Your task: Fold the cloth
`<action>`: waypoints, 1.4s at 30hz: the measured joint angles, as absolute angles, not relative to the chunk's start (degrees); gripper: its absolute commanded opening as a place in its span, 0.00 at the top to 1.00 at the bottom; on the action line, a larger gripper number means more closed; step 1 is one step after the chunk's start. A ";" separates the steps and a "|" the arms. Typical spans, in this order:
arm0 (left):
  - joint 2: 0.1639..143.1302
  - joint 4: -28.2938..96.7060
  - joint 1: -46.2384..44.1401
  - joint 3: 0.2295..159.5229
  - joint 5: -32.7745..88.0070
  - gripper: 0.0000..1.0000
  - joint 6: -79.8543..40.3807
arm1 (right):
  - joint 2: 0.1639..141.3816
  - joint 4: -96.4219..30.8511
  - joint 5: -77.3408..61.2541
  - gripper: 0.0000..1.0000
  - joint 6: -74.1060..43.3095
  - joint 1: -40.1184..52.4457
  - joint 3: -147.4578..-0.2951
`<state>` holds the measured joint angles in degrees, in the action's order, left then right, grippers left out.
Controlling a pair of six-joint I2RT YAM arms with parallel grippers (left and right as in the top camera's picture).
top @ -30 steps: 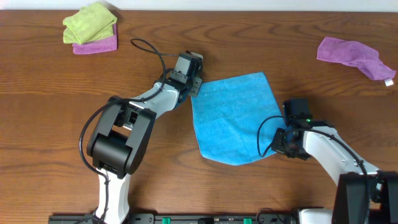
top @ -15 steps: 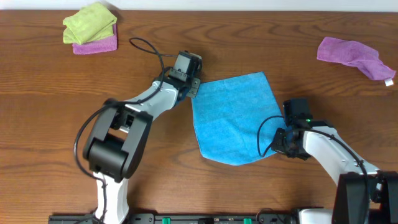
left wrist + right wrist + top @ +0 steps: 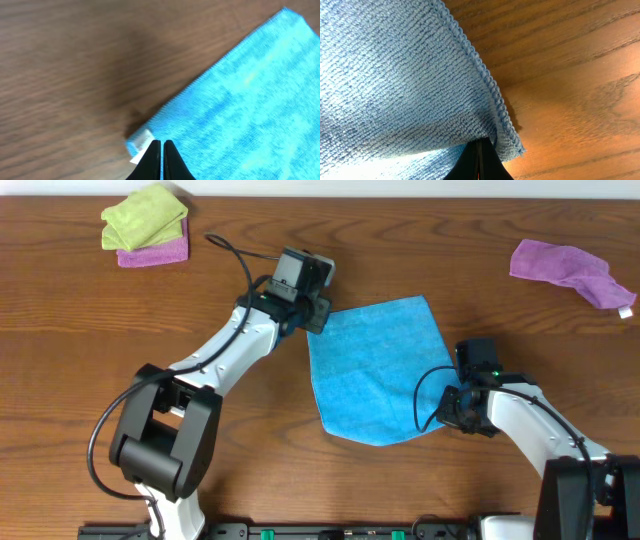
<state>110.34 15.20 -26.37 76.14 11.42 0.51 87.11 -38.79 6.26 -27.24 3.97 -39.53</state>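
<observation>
l fingers point(image 3: 151, 162) pinched shut above cloth point(image 3: 375, 370) corner by tag point(image 3: 136, 149), r fingers point(image 3: 468, 168) tight on far edge

The wooden table point(image 3: 80, 350) bears the sky-blue cloth point(image 3: 375, 370) at centre, a crumpled purple cloth point(image 3: 570, 268), and a lime-green cloth point(image 3: 145, 218) stacked on a second purple cloth point(image 3: 160, 252).

Left arm point(image 3: 215, 355): being stretched forward and inward. Left gripper point(image 3: 161, 146): fingers being pressed together above a corner of the cloth point(image 3: 240, 100). Right arm point(image 3: 530, 420): being bent low, reaching inward. Right gripper point(image 3: 479, 146): being pinched on the cloth's edge.
</observation>
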 measured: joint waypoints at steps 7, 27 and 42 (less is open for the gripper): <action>112.97 16.29 -29.39 76.14 12.01 0.94 0.51 | 87.11 -38.79 6.26 0.98 -27.20 3.97 -39.53; 116.53 17.98 -30.28 76.14 5.32 0.94 1.58 | 87.11 -38.79 6.15 0.98 -27.20 3.97 -39.53; 119.92 11.84 -30.57 76.20 4.05 0.94 1.78 | 87.11 -38.46 6.02 0.99 -27.20 3.86 -39.51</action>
<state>119.92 11.84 -30.57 76.20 4.05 1.78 87.11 -38.46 6.02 -27.20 3.86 -39.51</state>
